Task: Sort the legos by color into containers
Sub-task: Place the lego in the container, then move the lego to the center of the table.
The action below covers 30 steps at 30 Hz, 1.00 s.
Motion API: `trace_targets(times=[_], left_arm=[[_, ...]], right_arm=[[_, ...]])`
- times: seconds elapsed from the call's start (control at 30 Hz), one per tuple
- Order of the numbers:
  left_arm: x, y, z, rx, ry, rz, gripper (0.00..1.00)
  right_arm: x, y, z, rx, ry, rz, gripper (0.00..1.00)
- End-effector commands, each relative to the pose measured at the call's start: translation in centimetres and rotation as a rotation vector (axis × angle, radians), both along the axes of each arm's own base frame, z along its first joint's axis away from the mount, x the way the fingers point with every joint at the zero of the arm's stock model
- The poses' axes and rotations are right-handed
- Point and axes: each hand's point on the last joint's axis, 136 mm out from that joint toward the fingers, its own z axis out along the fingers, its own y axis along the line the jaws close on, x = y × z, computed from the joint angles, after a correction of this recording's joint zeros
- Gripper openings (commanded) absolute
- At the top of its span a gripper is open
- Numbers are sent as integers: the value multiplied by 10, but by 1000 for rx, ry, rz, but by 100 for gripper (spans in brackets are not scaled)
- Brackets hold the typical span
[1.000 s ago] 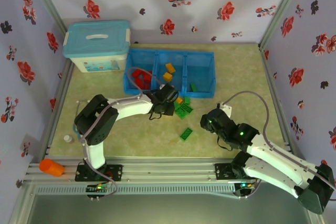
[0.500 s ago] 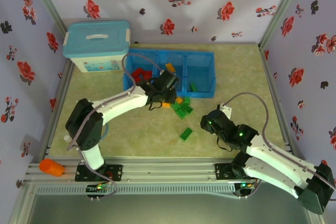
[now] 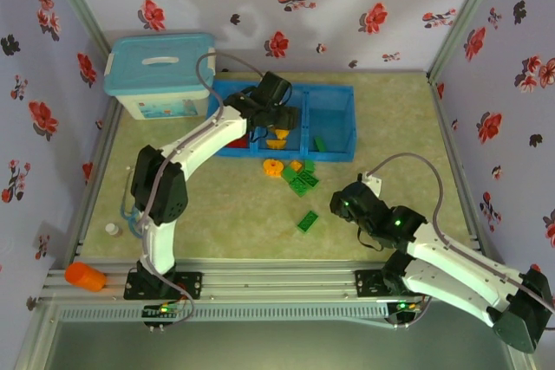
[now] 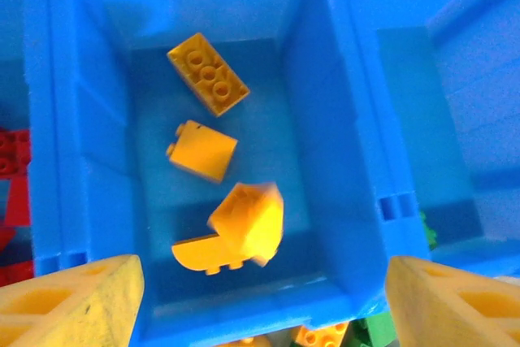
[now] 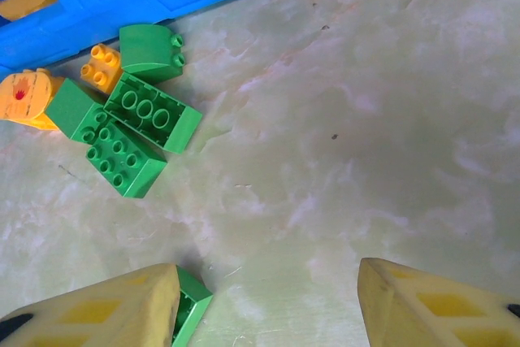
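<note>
Left tool [image 4: 260, 302] open over the blue tray's [image 4: 329, 127] middle compartment, yellow bricks [image 4: 203, 152] lying below it; open right tool [image 5: 268, 306] hangs over the counter [image 5: 366, 119], lone green brick [image 5: 193, 302] just beside one finger [image 5: 97, 314], green cluster [image 5: 134, 127] beyond, toward the tray's near wall.

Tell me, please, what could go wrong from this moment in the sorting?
1. The blurred yellow brick under the open left gripper seems to be moving close to the near wall of the middle compartment; it may bounce out.
2. A green brick lies right beside one finger of the open right gripper; descending could knock it away.
3. A small orange brick touches the green cluster; a grasp there may drag the wrong colour.
</note>
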Motion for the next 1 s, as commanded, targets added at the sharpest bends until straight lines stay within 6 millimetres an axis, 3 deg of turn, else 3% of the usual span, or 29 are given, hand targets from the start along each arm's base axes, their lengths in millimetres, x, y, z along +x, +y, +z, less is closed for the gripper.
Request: trace_targets(times=[0.0, 0.13, 0.37, 0.63, 0.97], left_arm=[[-18, 8, 10, 8, -19, -10, 78], [-41, 22, -5, -10, -2, 11, 73], [-75, 49, -62, -17, 65, 63, 51], [-72, 50, -102, 18, 127, 73, 39], [-64, 50, -131, 71, 181, 98, 45]], right_arm=[[0, 2, 1, 25, -10, -11, 60], [1, 3, -2, 29, -12, -13, 59], [0, 3, -7, 37, -7, -20, 58], [-3, 2, -11, 33, 7, -22, 57], [-3, 1, -13, 22, 4, -24, 56]])
